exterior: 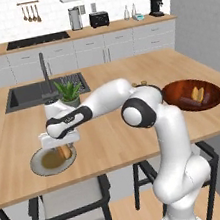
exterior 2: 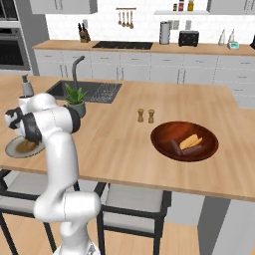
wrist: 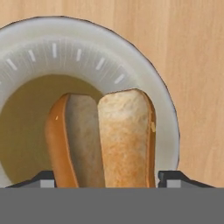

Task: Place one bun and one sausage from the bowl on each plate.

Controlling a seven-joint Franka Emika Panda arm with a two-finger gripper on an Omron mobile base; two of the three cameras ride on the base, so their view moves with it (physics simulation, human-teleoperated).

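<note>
Wooden island counter (exterior: 116,136) (kitchen sink (exterior: 26,95) behind); pincer (wrist: 105,181) spread apart around bun (wrist: 124,135) on grey plate (wrist: 87,57)

Both base views looked forward and down across the table (exterior: 112,142) from behind the arm, sharing the bowl (exterior 2: 164,133); the hand view faced straight down, close over the plate (wrist: 87,48).

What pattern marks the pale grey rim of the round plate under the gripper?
Short white radial dashes on the plate rim; hand view shows it best.
</note>
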